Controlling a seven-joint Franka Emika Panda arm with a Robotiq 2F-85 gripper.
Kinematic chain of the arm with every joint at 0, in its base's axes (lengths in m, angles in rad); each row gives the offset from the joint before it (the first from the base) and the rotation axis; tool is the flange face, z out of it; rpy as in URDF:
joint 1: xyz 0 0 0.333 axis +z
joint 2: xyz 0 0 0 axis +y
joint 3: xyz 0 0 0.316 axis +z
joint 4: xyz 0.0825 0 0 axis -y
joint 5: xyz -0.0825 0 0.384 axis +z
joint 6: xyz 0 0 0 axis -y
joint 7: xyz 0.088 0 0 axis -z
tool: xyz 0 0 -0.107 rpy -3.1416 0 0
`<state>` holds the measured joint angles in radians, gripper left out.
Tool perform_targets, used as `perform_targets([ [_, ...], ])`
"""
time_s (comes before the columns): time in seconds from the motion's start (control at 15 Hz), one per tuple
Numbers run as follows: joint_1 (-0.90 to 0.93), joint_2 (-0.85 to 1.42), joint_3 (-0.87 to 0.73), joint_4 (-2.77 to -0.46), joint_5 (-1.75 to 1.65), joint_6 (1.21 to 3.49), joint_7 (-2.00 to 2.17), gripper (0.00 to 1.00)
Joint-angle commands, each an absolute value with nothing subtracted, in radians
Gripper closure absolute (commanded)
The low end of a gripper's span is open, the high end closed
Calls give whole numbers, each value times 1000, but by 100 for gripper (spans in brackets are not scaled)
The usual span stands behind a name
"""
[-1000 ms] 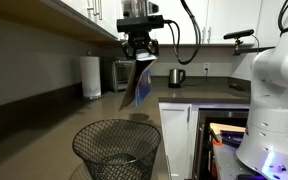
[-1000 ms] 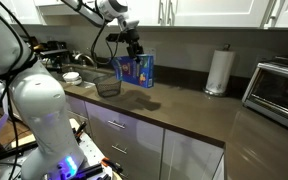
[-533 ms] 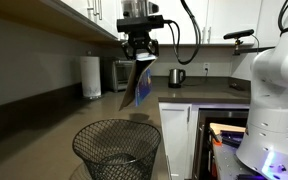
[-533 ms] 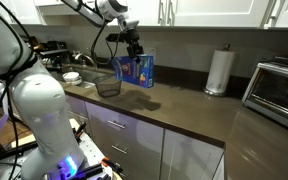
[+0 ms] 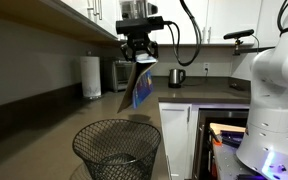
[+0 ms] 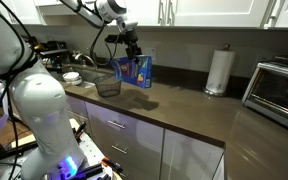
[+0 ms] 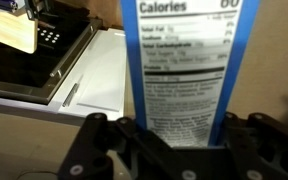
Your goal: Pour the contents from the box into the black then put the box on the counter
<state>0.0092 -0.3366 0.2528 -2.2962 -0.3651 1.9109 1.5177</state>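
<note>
Grips box by its top edge with end effector, jaws narrow, pinched across the thin side. Hangs it tilted at upper centre of an exterior view, above tabletop. Sits just beside bin at left of centre, not over its rim. Fills middle of wrist view with the printed nutrition panel. No packets visible anywhere.

Probably light: hollow thin cardboard, small contents if any remain. Stiff along folded edges, soft across the broad faces, so likely to dent or buckle under a hard squeeze. Glossy print, perhaps slippery; could swing or slide in a tilted pinch.

Best taken across the narrow thickness near an edge or corner, where folds stiffen it, as here. For setting down, better lowered base first and released only once resting on tabletop.
</note>
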Motion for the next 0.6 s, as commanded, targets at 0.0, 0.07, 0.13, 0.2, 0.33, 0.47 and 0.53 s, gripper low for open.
perform_targets([
  [0.0, 45, -352, 285, -2316, -394, 1911, 1585, 75],
  [0.07, 55, -356, 295, -2319, -393, 1908, 1597, 75],
  [0.13, 64, -355, 308, -2322, -399, 1905, 1613, 76],
  [0.2, 73, -359, 316, -2323, -402, 1900, 1622, 75],
  [0.33, 91, -367, 336, -2328, -406, 1892, 1644, 76],
  [0.47, 106, -379, 359, -2339, -432, 1895, 1674, 74],
  [0.53, 111, -380, 374, -2344, -460, 1902, 1697, 74],
])
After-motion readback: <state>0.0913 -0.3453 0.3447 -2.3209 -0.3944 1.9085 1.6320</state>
